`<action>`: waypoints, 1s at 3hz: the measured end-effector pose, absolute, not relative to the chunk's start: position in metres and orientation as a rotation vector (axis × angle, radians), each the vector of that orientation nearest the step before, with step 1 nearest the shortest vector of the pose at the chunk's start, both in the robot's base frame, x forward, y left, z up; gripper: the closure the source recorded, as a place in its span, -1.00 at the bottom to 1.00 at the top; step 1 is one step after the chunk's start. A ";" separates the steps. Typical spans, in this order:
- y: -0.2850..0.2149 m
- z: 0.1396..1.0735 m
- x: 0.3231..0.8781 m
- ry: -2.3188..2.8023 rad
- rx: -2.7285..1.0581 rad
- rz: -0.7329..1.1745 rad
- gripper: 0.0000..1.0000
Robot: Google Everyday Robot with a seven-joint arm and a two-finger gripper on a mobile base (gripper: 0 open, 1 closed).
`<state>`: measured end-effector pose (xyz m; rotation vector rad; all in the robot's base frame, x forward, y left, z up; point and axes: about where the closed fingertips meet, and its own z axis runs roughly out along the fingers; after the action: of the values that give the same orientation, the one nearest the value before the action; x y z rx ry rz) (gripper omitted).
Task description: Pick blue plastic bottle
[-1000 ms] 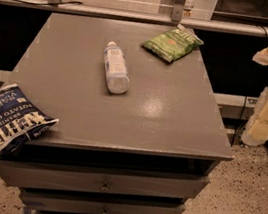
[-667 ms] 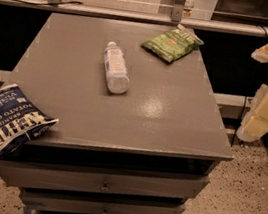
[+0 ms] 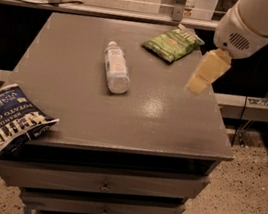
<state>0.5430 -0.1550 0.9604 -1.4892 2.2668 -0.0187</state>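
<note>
1. Camera view, task status. We judge the step in hand to be the approach. The blue plastic bottle (image 3: 116, 68) has not been grasped, and nothing is touching it.
2. Camera view, target location. The bottle lies on its side on the grey cabinet top (image 3: 73, 104), left of centre. Its white cap points to the far edge and its base points toward the front. It stands apart from all other items.
3. Camera view, other items. A green chip bag (image 3: 173, 43) lies at the far right of the top, near the bottle's cap end but not touching it. A dark blue Kettle chip bag (image 3: 7, 122) overhangs the front-left corner, well apart from the bottle.
4. Camera view, arm pose. The white arm housing (image 3: 248, 23) enters from the upper right. The gripper (image 3: 199, 83) hangs below it, tilted down and to the left, above the right part of the top. It is just beside the green bag and well apart from the bottle.
5. Camera view, gripper state. We cannot tell whether the gripper is open or closed.
6. Next move, as we judge it. Travel left across the top, pass clear of the green bag, centre over the bottle's body, and align the jaws across its short axis before descending.
</note>
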 end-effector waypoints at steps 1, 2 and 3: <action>-0.128 0.938 0.588 2.364 -1.304 0.071 -1.00; -0.098 0.925 0.620 2.432 -1.123 0.162 -1.00; -0.057 0.923 0.642 2.472 -0.935 0.265 -1.00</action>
<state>0.6417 -0.0574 0.9231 -0.9350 2.4716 0.2651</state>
